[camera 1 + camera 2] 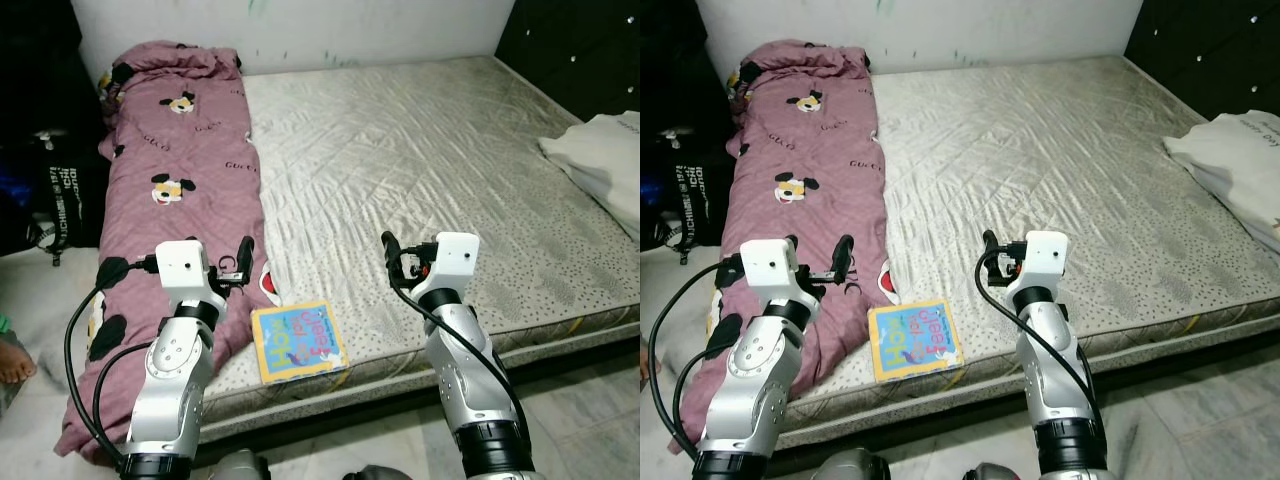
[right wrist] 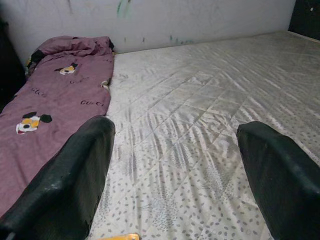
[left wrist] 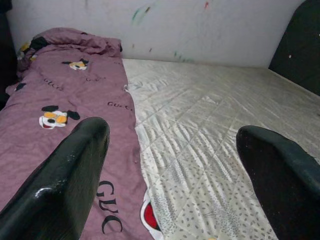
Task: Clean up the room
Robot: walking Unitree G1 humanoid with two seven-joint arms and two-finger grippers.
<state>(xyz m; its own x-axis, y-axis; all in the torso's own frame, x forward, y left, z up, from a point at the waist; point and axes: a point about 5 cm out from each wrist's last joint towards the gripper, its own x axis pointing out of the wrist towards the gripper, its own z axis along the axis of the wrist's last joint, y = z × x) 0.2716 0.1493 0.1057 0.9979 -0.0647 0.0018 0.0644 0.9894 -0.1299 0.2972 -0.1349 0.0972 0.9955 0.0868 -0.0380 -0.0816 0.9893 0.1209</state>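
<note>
So, 1 book (image 1: 298,342) on mattress (image 1: 430,160), 1 purple blanket (image 1: 175,170), maybe 1 pillow (image 1: 605,165), L fingers (image 3: 60,185) + R fingers (image 2: 65,185) spread, empty.

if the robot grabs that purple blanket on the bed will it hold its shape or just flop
Probably flops: the purple blanket lies rumpled and drapes over the mattress edge, so it looks like soft cloth. Likely it sags and trails from one pinch. The open left tool hovers over it.
</note>
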